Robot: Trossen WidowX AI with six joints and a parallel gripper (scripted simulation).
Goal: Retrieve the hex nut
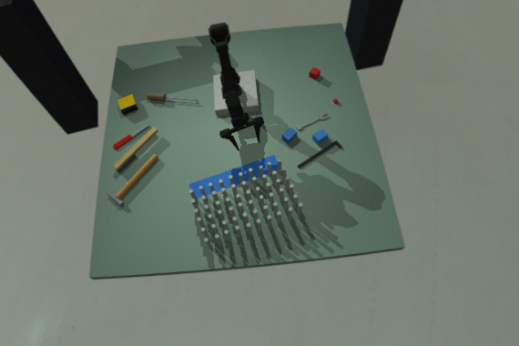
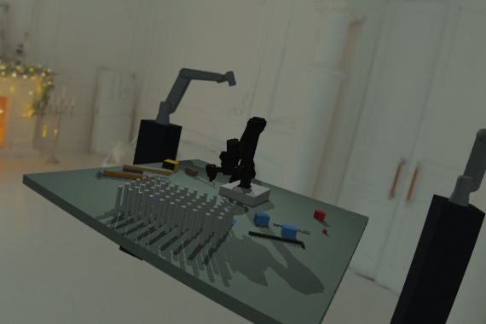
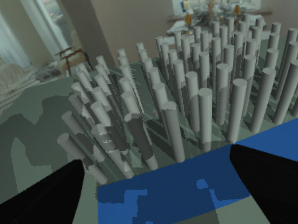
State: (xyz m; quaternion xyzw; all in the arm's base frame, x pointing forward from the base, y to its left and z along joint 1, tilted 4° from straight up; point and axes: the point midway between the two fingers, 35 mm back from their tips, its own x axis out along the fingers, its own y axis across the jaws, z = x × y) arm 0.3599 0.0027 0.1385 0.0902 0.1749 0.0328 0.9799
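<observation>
The field of grey standing spacers [image 1: 246, 211] [image 2: 170, 211] [image 3: 200, 96] fills the front middle of the table. The blue taped strip [image 1: 211, 182] [image 3: 166, 199] runs along its near side, towards the arm. My gripper [image 1: 247, 143] [image 2: 211, 170] [image 3: 158, 159] is open and empty. It hangs above the table just behind the strip and points down at the field. The hex nut is hidden among the spacers. A hook pick with a wooden handle [image 1: 157, 96] lies at the back left. A black L-shaped key [image 1: 319, 154] [image 2: 277, 239] lies right of the field.
A red screwdriver [image 1: 129, 137], a wooden bar [image 1: 136, 148] and a hammer [image 1: 137, 177] lie at the left, with a yellow-black block [image 1: 127, 103] behind. Two blue cubes [image 1: 290, 135] [image 1: 320, 136], a small wrench [image 1: 313, 122] and a red cube [image 1: 314, 73] sit at the right. Black pillars flank the table.
</observation>
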